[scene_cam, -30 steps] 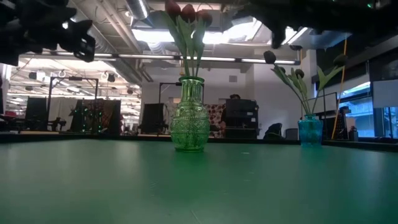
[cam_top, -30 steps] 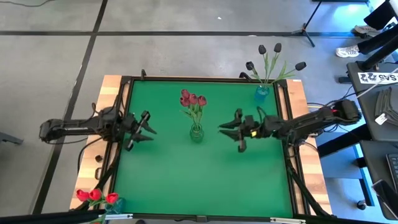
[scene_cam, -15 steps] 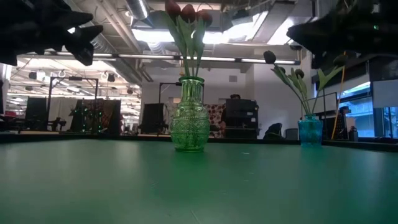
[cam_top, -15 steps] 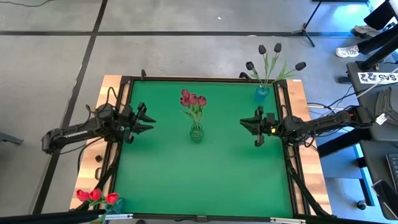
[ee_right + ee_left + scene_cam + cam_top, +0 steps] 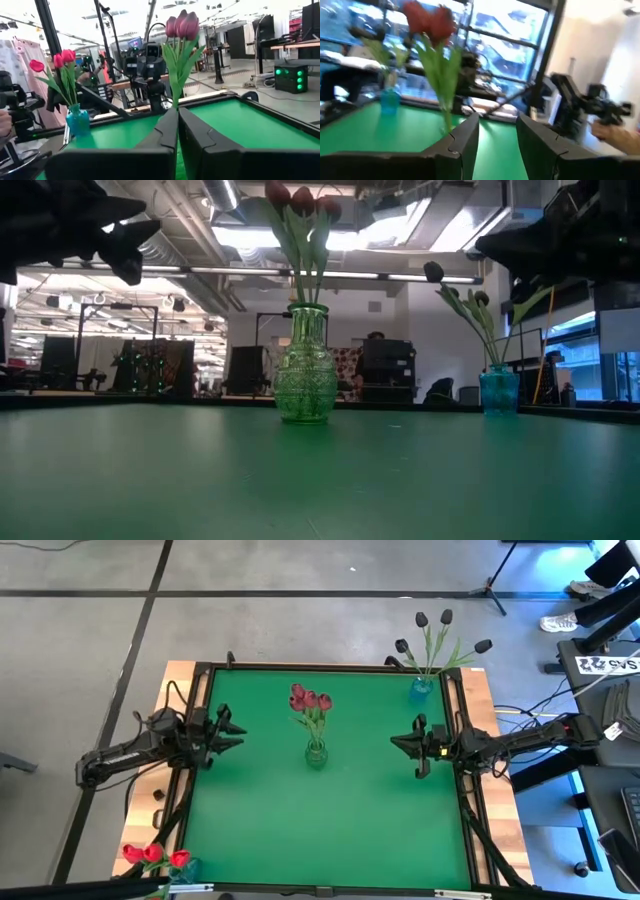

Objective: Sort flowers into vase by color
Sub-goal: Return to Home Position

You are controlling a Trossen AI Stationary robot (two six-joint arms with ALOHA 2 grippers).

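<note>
High view: the right arm is drawing back toward 3 o'clock compared with a second ago, the left arm staying near the counter's 9 o'clock edge. The left fingers are hanging released and empty; the right fingers are sitting clenched on nothing. Between them, at centre, the dull red tulips are standing in the green vase. The black tulips are sitting in the blue vase at 1 o'clock, and the bright red tulips in the second blue vase at 7 o'clock.
</note>
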